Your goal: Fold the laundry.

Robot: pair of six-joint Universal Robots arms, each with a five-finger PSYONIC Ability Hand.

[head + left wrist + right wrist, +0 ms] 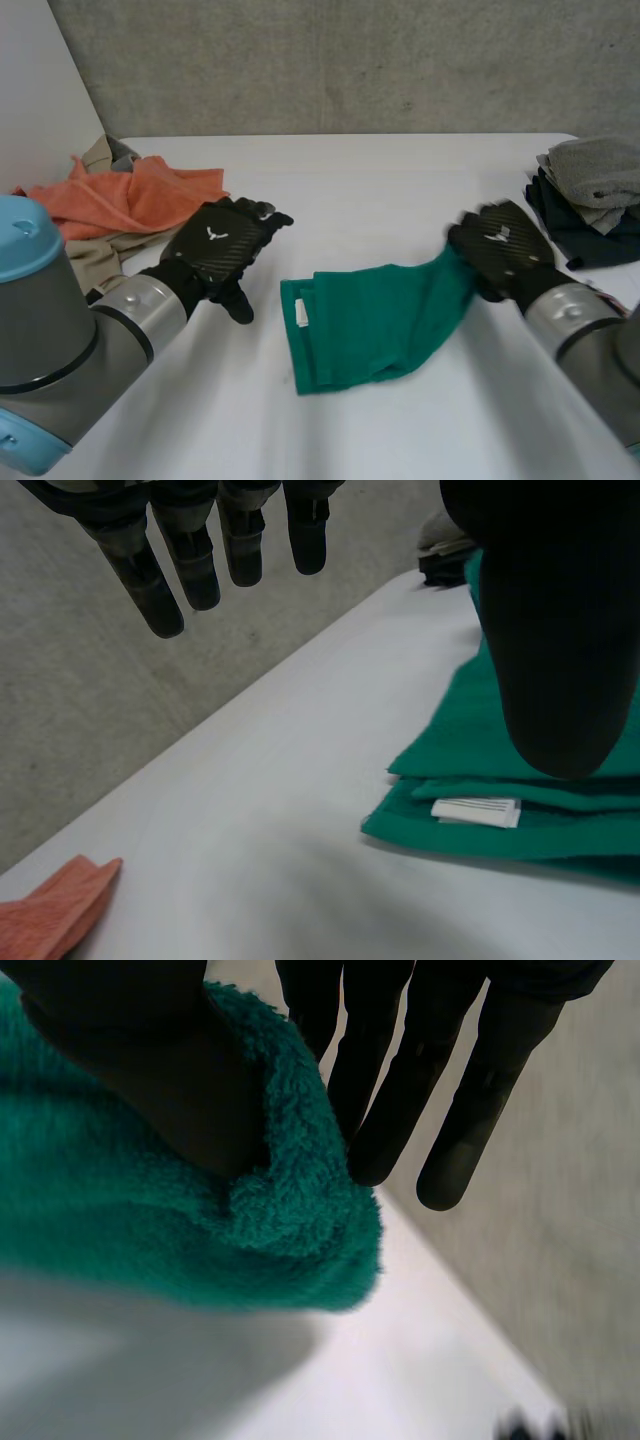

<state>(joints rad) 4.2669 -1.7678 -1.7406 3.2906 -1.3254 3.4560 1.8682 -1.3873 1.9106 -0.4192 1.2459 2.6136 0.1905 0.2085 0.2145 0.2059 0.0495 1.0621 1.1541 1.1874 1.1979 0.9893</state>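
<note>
your right hand (500, 245) pinches the green towel (370, 320) by its raised end, thumb against fingers; your left hand (222, 245) hovers open. it looks soft, light and floppy, so take it by the corners.

Head view: lighting is bright, even and diffuse, falling from above onto the white table (400, 180). The green towel (370, 320) throws a narrow, soft shadow along its edge at 6 o'clock. The light-blue cap (22, 235), at 8 o'clock, carries a pale highlight.

Right wrist view: a broad grey shadow lies on the table beneath the towel. The right hand (385, 1090) reads near-black with little surface detail.
</note>
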